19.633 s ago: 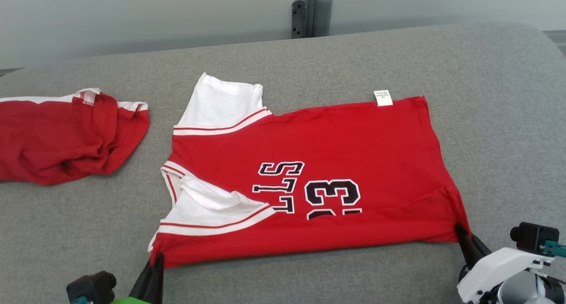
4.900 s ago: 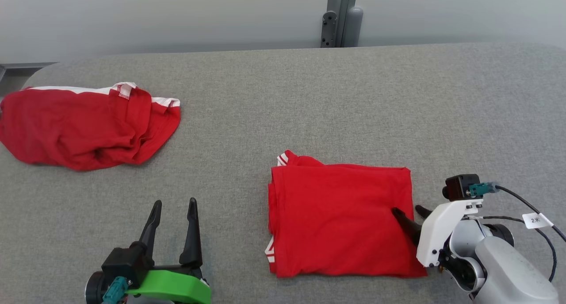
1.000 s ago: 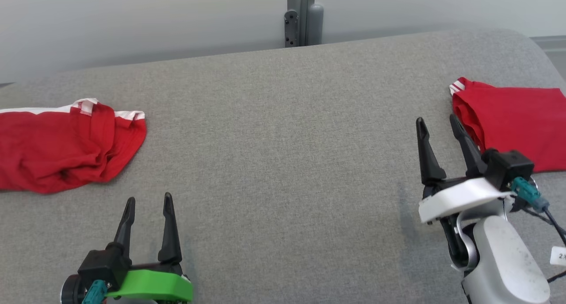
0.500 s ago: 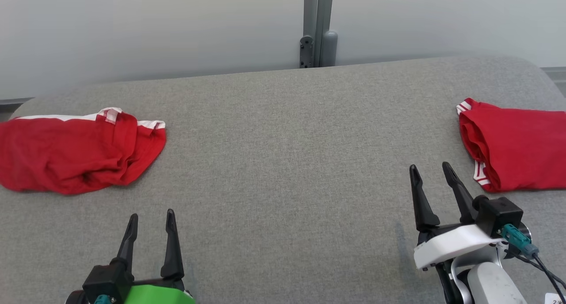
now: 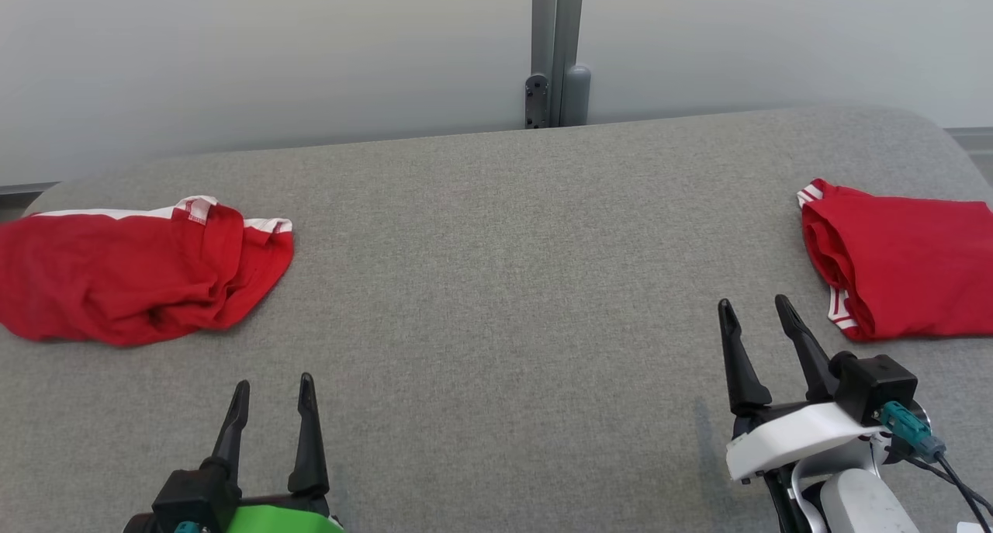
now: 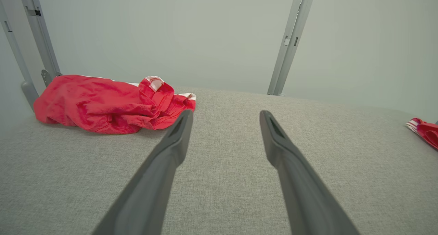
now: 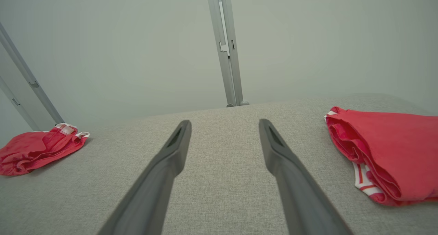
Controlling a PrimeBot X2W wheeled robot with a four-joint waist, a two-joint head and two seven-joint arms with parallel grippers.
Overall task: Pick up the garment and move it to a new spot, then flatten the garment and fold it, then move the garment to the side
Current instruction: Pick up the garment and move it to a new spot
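The grey table (image 5: 496, 285) spanned the scene. A crumpled red garment (image 5: 140, 277) lay at the table's left end; the folded garment (image 5: 908, 269) lay flat at the table's right end. Over the table's near edge, the right gripper (image 5: 754, 304) and left gripper (image 5: 275, 382) each held 2 fingers spread, empty, the right near the folded garment.

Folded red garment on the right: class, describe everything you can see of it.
The folded red garment is soft cloth folded into a flat, roughly rectangular stack of layers. White-and-red striped trim peeks out at both corners of its layered edge. It lies on the grey fabric surface, cut off by the head view's right edge. The open right claw stands near, not touching.
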